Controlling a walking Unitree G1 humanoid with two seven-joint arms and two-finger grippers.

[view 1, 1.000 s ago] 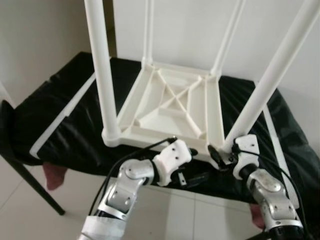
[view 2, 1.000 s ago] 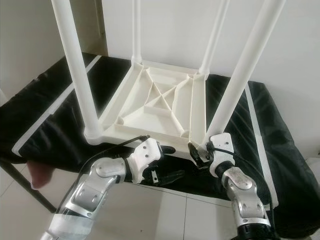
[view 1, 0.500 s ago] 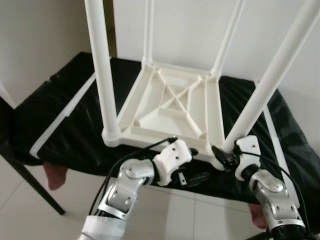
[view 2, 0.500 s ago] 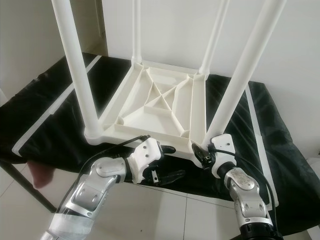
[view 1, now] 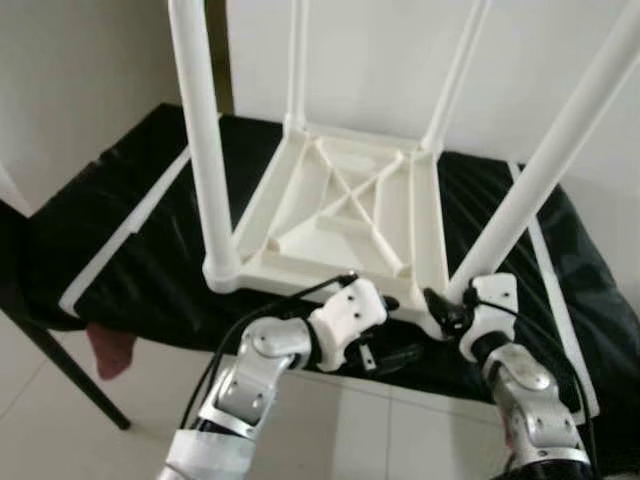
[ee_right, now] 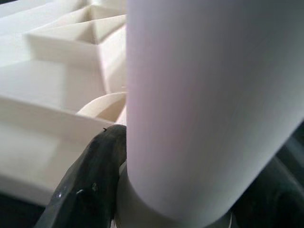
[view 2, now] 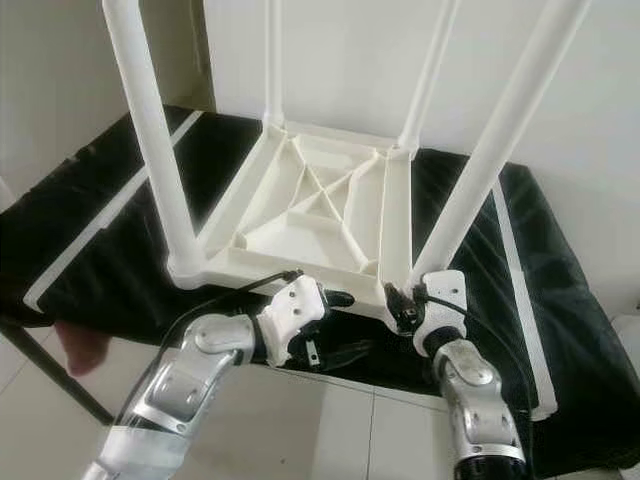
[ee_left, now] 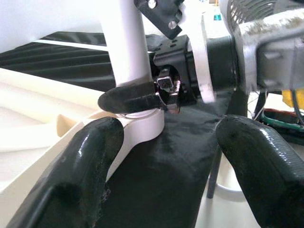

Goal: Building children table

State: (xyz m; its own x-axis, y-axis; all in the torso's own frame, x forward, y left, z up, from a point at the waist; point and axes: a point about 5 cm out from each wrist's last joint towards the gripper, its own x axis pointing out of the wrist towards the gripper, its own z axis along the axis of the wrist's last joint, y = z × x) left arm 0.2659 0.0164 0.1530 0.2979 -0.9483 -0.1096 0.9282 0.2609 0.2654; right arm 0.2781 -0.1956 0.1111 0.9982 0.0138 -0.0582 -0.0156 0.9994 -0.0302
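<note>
The black-covered bench (view 1: 120,210) carries the white children's table (view 1: 345,215) upside down, its ribbed underside facing up, and all four legs stand in their corner sockets, so the build looks close to finished. The far two legs (view 1: 297,60) rise straight by the wall and the near left leg (view 1: 205,140) stands upright in its collar. The near right leg (view 1: 545,170) stands upright too, and I'd judge that seating it firmly is the step left. The right gripper (view 1: 450,312) is clamped around the base of that leg, just above its socket at the near right corner; its wrist view shows a dark finger (ee_right: 90,180) pressed against the white tube. The left gripper (view 1: 385,330) hangs just below the table's near edge, left of that corner, its fingers (ee_left: 80,171) spread apart and holding nothing.
</note>
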